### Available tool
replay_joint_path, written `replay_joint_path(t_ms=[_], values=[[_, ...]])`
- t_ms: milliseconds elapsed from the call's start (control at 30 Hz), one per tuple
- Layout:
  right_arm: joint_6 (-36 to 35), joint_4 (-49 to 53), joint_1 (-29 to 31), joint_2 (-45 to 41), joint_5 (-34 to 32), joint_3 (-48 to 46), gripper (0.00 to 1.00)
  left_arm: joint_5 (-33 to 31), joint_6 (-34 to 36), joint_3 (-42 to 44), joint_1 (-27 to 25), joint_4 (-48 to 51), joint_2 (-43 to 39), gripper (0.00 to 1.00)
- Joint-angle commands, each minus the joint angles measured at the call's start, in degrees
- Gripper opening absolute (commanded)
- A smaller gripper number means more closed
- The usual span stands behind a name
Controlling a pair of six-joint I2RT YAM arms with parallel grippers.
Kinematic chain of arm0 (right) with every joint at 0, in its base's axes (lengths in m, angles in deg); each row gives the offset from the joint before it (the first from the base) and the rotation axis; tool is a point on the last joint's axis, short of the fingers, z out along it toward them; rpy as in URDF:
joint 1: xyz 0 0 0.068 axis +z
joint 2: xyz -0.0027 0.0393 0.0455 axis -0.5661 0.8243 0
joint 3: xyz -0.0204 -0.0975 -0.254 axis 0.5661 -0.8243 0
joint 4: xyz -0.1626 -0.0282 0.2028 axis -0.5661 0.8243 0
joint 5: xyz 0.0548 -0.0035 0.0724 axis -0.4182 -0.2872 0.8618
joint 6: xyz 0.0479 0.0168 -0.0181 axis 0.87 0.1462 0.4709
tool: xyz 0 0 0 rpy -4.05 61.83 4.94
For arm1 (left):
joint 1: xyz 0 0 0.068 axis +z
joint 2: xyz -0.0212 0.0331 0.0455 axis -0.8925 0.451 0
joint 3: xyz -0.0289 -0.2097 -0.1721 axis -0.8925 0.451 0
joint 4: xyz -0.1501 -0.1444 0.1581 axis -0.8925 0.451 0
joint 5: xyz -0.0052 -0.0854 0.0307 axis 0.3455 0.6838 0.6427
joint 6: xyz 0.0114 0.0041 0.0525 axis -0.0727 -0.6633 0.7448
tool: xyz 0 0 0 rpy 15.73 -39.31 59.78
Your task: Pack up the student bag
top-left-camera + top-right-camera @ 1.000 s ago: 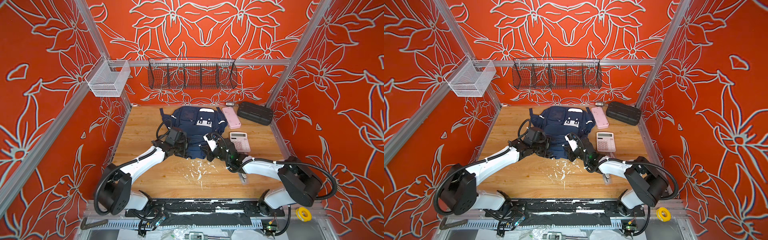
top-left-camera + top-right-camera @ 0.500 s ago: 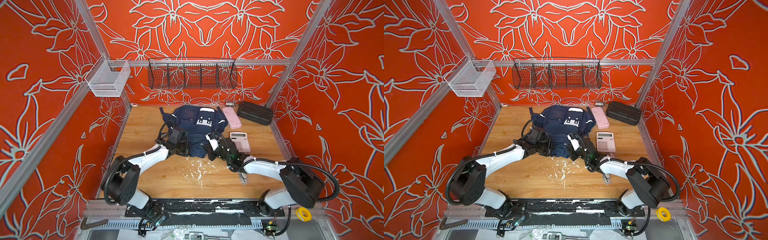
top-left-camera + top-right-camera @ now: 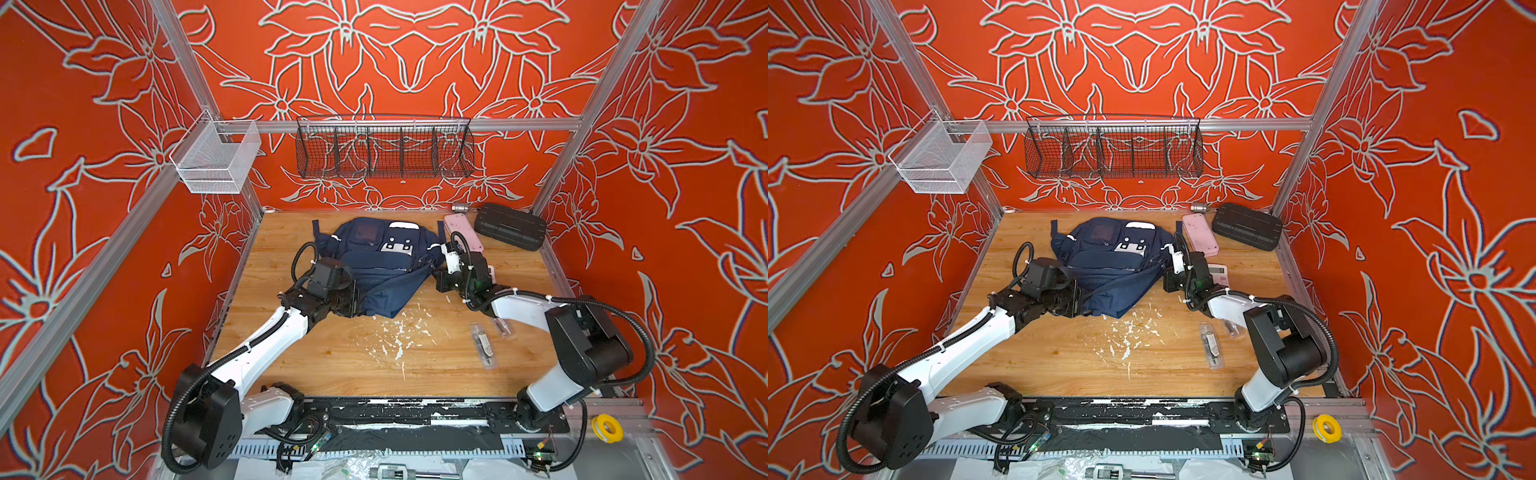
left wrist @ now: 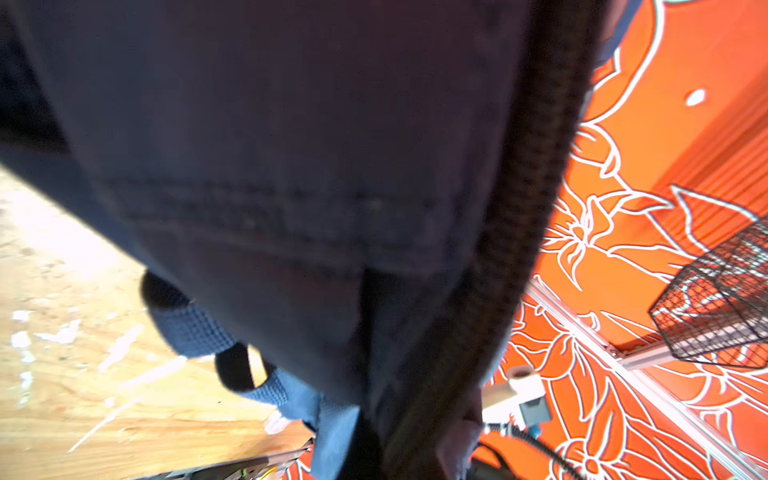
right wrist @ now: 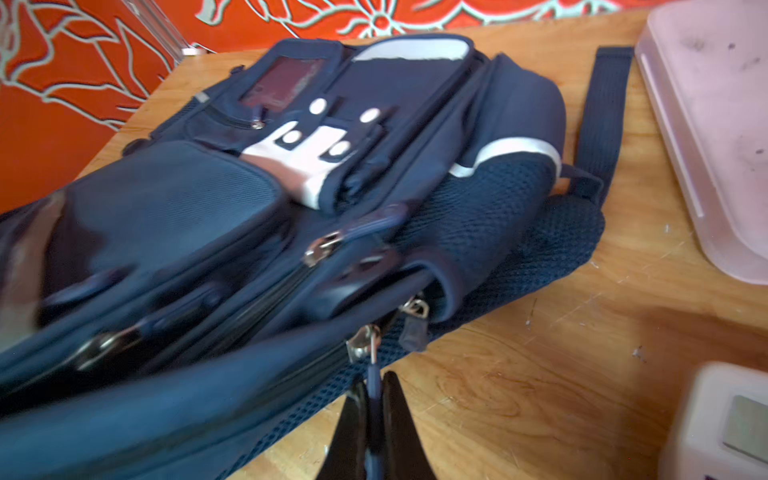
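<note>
Navy blue fabric student bag (image 3: 376, 266): lying flat on the wooden table (image 3: 353, 365), in the upper centre of the frame in both top views, with its front pockets facing up.
Step in hand (judged): working the main zip open so that items can go in. Nothing is showing as packed, and the loose items are lying outside the bag.
Right gripper (image 5: 374, 399): fingers are pressing together, pinching the dark blue zip pull (image 5: 371, 372), which is hanging from a silver slider at the bag's right edge.
Left gripper (image 3: 358, 296): sitting at the bag's lower left corner in a top view. The jaws are closed and judged to be clamping the fabric edge, since cloth is running taut out of them.
Doing it well: the left arm should be anchoring the cloth while the right is drawing the pull along the line of the teeth, not away from them. Even tension is stopping the thin tab slipping from the pinch.
Loose items: a pale pink flat case (image 3: 462, 232) and a black ribbed hard case (image 3: 510, 226) are lying at the upper right. A clear plastic packet (image 3: 482, 345) is lying at the lower right of centre.
Hidden or unclear:
- Cloth is covering the left fingertips in both top views.
- Blurred navy fabric is filling the left wrist view, so the contact point is not showing.
- The right arm is partly covering a white calculator (image 3: 1217, 272).
- How far the zip is open, and the bag's interior, cannot be told.
</note>
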Motion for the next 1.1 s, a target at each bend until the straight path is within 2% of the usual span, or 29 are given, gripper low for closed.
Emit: replay_joint_path(t_ms=[0, 133, 267, 367, 433, 467, 533, 600, 667, 733, 767, 900, 1067], values=[[2.4, 0.7, -2.0, 1.3, -4.1, 2.8, 0.0, 0.3, 0.3, 0.2, 0.6, 1.0, -3.0, 0.0], [2.0, 0.7, -1.9, 1.4, -2.9, 2.7, 0.0, 0.5, 0.6, 0.2, -0.2, -0.9, -2.0, 0.0], [0.1, 4.1, -2.2, 0.8, -4.6, 3.6, 0.01, -1.2, 0.7, -0.1, -2.7, -1.5, -1.6, 0.0], [-2.2, 5.6, -2.7, 0.5, -0.4, 5.0, 0.31, -4.4, 1.6, 0.0, -4.6, -2.5, -2.6, 0.0], [-4.9, 1.5, -2.6, -2.6, 2.8, 2.4, 0.44, -7.3, 4.3, -0.7, -5.7, -2.4, -4.0, 0.41], [-6.7, -1.0, -2.5, -4.7, 3.7, 0.6, 0.5, -8.0, 6.5, -1.6, -5.8, -1.8, -4.5, 0.56], [-10.6, -2.4, -2.6, -9.4, 4.1, -2.1, 0.65, -10.0, 13.9, -5.4, -5.9, 2.9, -4.9, 0.74], [-15.2, 4.2, -2.7, -12.7, 3.9, -0.6, 0.72, -11.2, 21.6, -8.6, -5.9, 6.0, -4.8, 0.81], [-19.6, 12.1, -2.6, -14.7, 4.4, 2.4, 0.74, -11.2, 29.6, -10.5, -5.9, 5.8, -4.5, 0.86], [-22.4, 17.0, -2.7, -16.8, 3.8, 4.3, 0.76, -11.2, 40.8, -13.5, -5.9, 7.2, -3.4, 0.9], [-23.0, 18.4, -2.6, -17.7, 3.4, 4.6, 0.76, -11.5, 46.1, -15.5, -5.9, 8.9, -2.3, 0.91], [-24.1, 21.4, -2.7, -21.1, 3.6, 5.2, 0.79, -9.9, 74.5, -23.9, -5.9, 16.2, 4.7, 0.92], [-23.4, 25.0, -2.7, -23.8, 4.2, 6.0, 0.8, -4.2, 105.9, -27.8, -6.6, 19.7, 13.7, 0.85]])
